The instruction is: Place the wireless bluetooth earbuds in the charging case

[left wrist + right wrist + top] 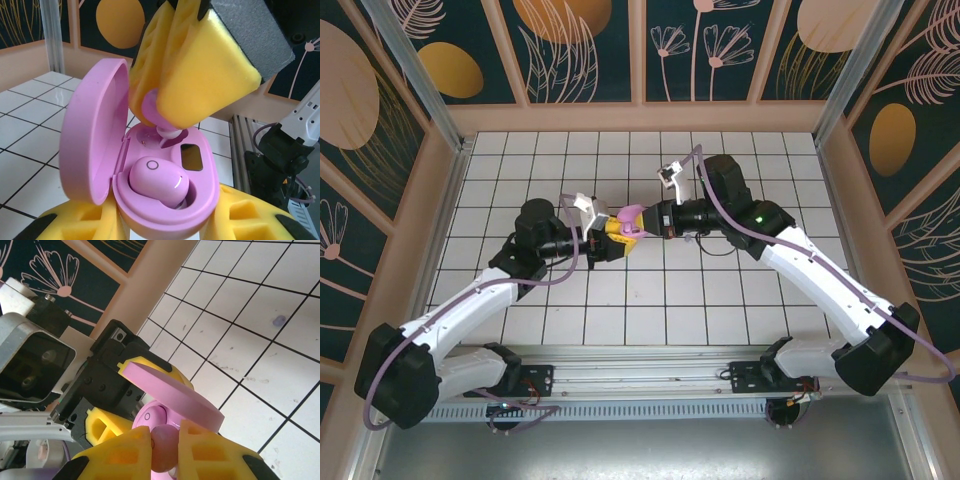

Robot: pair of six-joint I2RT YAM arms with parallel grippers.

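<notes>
The pink charging case (167, 220) hangs above the tiles with its lid (92, 135) swung open. My left gripper (167, 231) is shut on its base, a yellow pad on either side. One earbud (159, 180) sits in the near socket. My right gripper (165, 445) is shut on a second earbud (164, 450), with its white tip (169, 132) at the mouth of the far socket. From above, the case (630, 216) sits between the left gripper (610, 240) and the right gripper (648, 222) at mid-table.
White tiled floor (650, 290) lies under both arms, ringed by wooden walls (640, 118). A metal rail (650, 380) runs along the near edge by the arm bases. A small purplish speck (279, 320) marks one tile.
</notes>
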